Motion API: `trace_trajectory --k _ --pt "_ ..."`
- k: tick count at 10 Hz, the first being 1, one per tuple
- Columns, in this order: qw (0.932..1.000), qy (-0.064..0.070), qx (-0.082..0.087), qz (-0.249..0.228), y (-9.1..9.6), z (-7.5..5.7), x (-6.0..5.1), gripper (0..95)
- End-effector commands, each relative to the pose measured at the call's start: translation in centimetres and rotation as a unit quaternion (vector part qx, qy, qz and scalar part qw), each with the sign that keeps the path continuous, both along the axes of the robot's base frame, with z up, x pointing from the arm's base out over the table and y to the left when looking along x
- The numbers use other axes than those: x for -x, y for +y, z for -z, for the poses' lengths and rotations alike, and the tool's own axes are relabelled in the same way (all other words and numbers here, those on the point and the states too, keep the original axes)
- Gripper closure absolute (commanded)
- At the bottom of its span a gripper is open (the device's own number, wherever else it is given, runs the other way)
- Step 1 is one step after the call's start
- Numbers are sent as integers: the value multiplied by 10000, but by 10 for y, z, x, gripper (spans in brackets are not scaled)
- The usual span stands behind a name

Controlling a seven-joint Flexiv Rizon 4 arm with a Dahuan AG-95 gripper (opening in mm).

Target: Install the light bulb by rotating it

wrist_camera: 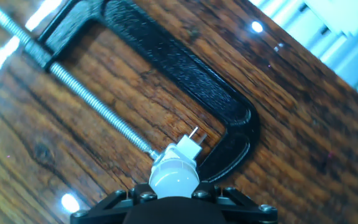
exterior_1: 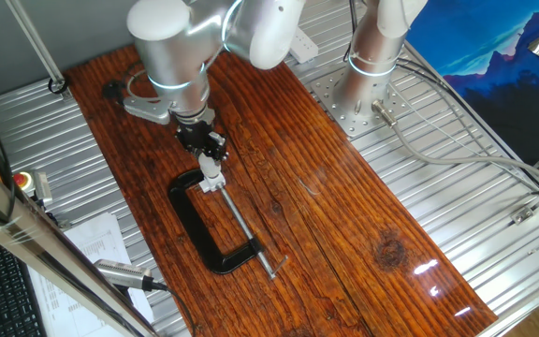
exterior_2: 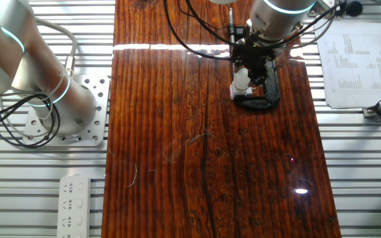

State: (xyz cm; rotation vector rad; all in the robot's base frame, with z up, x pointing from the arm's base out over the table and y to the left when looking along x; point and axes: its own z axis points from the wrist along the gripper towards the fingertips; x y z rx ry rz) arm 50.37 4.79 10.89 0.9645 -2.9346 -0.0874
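The light bulb [wrist_camera: 174, 173] is a small frosted white dome sitting between my black fingers [wrist_camera: 124, 200] at the bottom of the hand view. My gripper [wrist_camera: 174, 190] is shut on the light bulb. Just beyond the bulb is a small white socket block [wrist_camera: 188, 148] with two metal prongs, pinched in a black C-clamp [wrist_camera: 166, 56] that lies flat on the wooden board. In one fixed view the gripper [exterior_1: 211, 157] points down at the bulb [exterior_1: 211, 169] over the clamp [exterior_1: 199, 225]. The other fixed view shows the bulb [exterior_2: 241, 79] and the clamp [exterior_2: 262, 99]; whether the bulb's base is in the socket stays hidden.
The clamp's long threaded screw [wrist_camera: 98, 106] runs across the board [exterior_1: 344, 215]. A second arm's base [exterior_1: 358, 89] is bolted at the board's far side. A power strip [exterior_2: 75, 197], printed sheets [exterior_2: 352, 63] and a red stop button [exterior_1: 23, 179] lie off the board.
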Motion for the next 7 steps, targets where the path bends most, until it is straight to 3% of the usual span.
trace_trajectory --k 1,3,7 --pt "9989 46 7 468 -1 0 0 950" --pt "9966 58 11 821 -1 0 0 950" --pt "9837 69 53 1793 0 0 0 950"
